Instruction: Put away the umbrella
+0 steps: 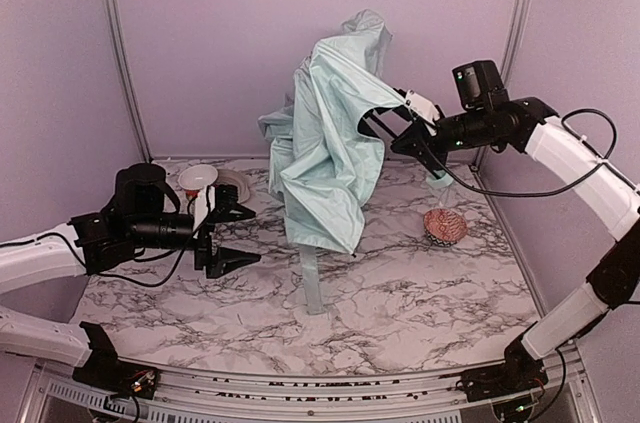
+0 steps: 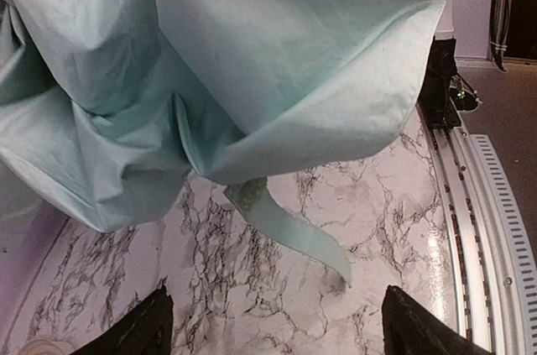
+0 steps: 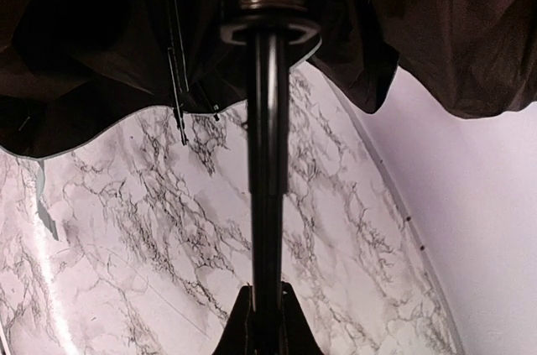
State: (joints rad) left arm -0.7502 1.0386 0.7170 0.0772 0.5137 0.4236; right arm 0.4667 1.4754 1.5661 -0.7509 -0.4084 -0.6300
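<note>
Right gripper (image 3: 265, 313) is clamped on the umbrella's (image 1: 325, 143) black shaft (image 3: 267, 162), holding it up over the counter's (image 1: 400, 293) middle, toward the back edge. Mint canopy (image 2: 252, 53) droops half-collapsed, and the strap (image 1: 312, 283) hangs with its tip reaching the counter. Left gripper (image 1: 238, 236) has jaws wide apart and empty, near the left edge, facing the canopy. Pink patterned lump (image 1: 445, 226) sits by the right edge, white bowl (image 1: 197, 178) at the back left corner.

The pale mint-green umbrella (image 2: 252, 61) hangs in loose folds above the marble-patterned table (image 2: 252, 305), its flat green strap (image 2: 289, 225) trailing down toward that surface (whether its tip touches is unclear), while the left gripper (image 2: 277, 334) shows black fingertips (image 2: 134, 330) spread wide at the bottom corners.
</note>
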